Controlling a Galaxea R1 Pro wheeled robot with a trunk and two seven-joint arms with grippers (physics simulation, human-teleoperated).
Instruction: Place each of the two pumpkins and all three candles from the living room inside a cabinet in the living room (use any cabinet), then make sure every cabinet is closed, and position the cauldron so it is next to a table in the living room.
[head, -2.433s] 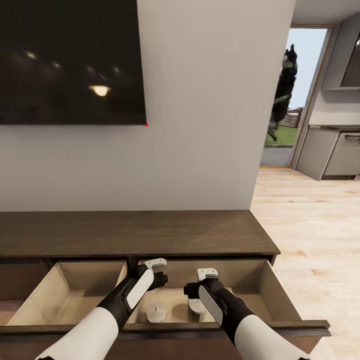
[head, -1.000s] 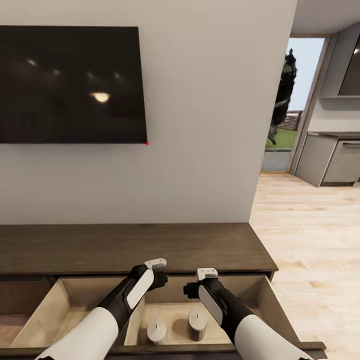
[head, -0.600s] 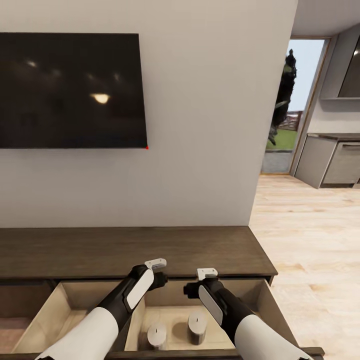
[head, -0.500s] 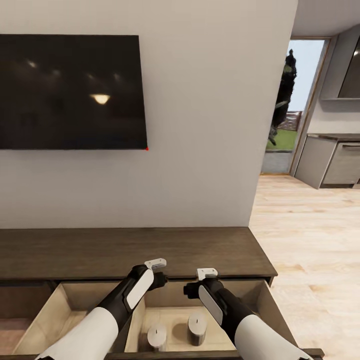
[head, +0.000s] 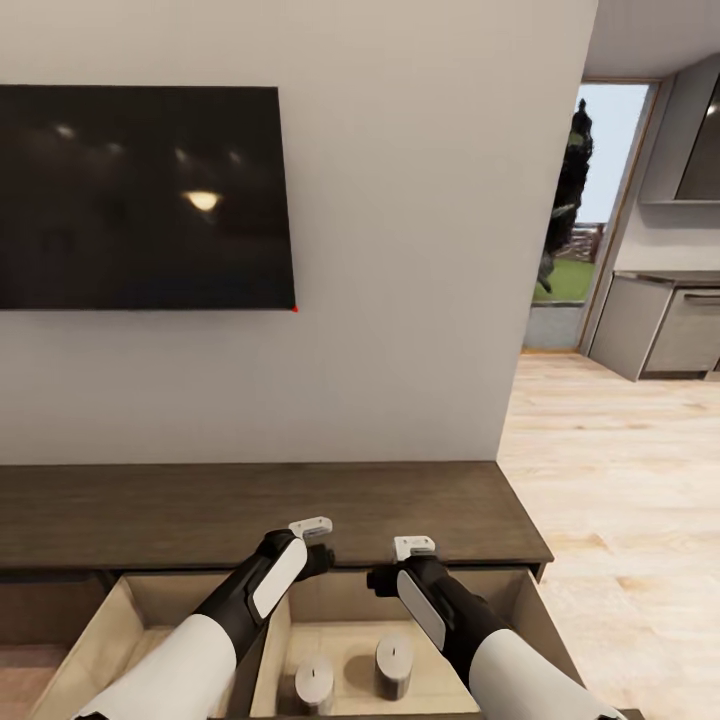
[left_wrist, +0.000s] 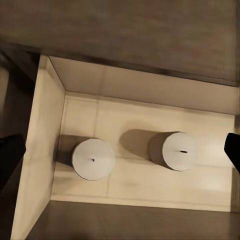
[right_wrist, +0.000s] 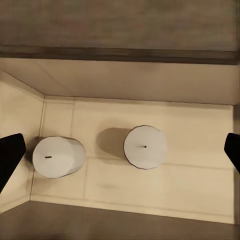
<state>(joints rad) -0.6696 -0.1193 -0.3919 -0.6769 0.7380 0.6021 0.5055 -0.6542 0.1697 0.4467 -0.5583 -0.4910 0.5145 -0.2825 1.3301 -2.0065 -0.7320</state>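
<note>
Candles: two (head: 313, 684) (head: 394, 666), upright, side by side but apart, in the open drawer (head: 505, 640) (pale inside).
Cabinet (head: 250, 510): dark top under the TV (head: 140, 195).
Left gripper (left_wrist: 120, 155): above the drawer, fingers spread wide, empty.
Right gripper (right_wrist: 120, 152): same, wide open, holding nothing.

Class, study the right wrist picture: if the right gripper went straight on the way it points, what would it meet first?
Probably a candle standing upright on the drawer floor, near the view's centre; depth is unclear.
</note>
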